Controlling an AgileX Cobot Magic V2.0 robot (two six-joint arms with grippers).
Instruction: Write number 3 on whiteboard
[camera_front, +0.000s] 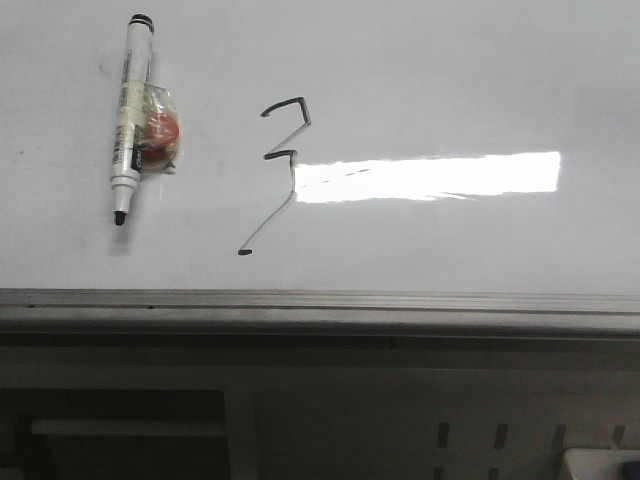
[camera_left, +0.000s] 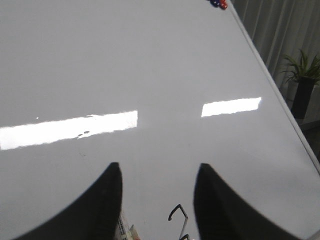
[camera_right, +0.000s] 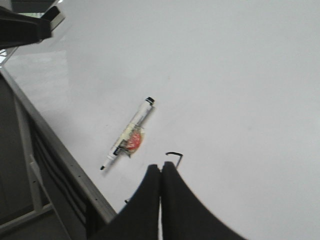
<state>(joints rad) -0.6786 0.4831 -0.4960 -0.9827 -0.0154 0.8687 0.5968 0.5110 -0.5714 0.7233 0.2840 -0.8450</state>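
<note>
On whiteboard (camera_front: 420, 80): 3 (camera_front: 283, 165) drawn | marker (camera_front: 130, 115) lying uncapped | left end effector (camera_left: 157, 172) spread, right (camera_right: 160, 172) pressed together, both holding nothing | recapping marker advisable.

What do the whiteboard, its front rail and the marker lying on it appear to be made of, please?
The whiteboard looks like a glossy coated panel: it mirrors ceiling lights as sharp bright patches. Its rail appears to be brushed grey metal, probably aluminium, judging by its dull linear sheen. The marker seems to be white plastic with black ends; something red in clear wrap is fixed to it, material unclear.
</note>
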